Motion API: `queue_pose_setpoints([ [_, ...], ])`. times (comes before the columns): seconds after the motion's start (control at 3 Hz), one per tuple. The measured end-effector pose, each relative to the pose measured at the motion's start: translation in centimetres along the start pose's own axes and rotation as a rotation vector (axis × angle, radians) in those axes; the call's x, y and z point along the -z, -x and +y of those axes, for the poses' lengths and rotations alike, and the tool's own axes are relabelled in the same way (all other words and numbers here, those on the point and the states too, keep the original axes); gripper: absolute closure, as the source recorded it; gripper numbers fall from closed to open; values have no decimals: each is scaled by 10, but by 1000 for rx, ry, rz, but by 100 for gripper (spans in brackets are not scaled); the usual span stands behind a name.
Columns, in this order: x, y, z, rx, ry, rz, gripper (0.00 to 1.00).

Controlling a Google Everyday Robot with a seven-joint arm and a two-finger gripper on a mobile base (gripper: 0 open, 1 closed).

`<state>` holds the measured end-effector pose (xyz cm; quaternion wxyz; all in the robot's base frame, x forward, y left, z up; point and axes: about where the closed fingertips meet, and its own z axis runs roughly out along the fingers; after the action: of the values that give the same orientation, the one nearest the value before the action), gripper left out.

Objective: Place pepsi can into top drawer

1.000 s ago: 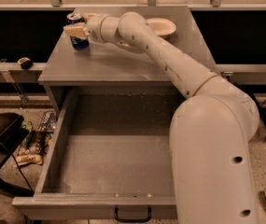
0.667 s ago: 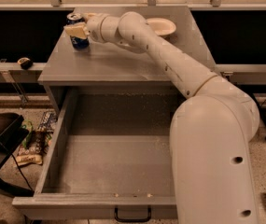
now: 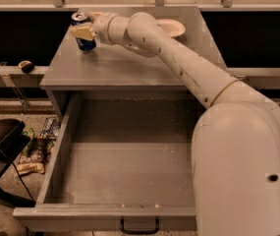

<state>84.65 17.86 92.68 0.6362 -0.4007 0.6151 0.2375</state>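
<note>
Although a second has passed since the first earlier frame, almost nothing has shifted. The claw (image 3: 84, 32) sits at the same back left corner of the desk (image 3: 129, 68), and the pepsi can (image 3: 86, 44) is in the same spot there. One pale finger (image 3: 82, 32) lies across the near side of the can below its silver top, so the claw reads as clamped on the can. Whether the can's base touches the desk or is just clear of it, I cannot tell.

The arm runs from the lower right across the desk with its elbow a little further right than before. A white bowl (image 3: 173, 28) stands just behind the forearm, at the back right of the desk, unmoved.

The top drawer (image 3: 60, 149) is pulled fully out below the desk front, as earlier, with its black handle (image 3: 139, 226) at the bottom edge. Snack packets (image 3: 35, 149) lie on the floor to its left.
</note>
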Motion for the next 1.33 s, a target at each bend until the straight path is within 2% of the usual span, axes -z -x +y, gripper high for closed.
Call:
queue_pose_setpoints([
  [0.33, 76, 67, 5, 61, -122, -86, 100],
  [0.67, 146, 133, 33, 56, -221, -146, 100],
  [1.0, 189, 160, 112, 0, -177, -133, 100],
  [1.33, 228, 120, 171, -67, -144, -9, 100],
])
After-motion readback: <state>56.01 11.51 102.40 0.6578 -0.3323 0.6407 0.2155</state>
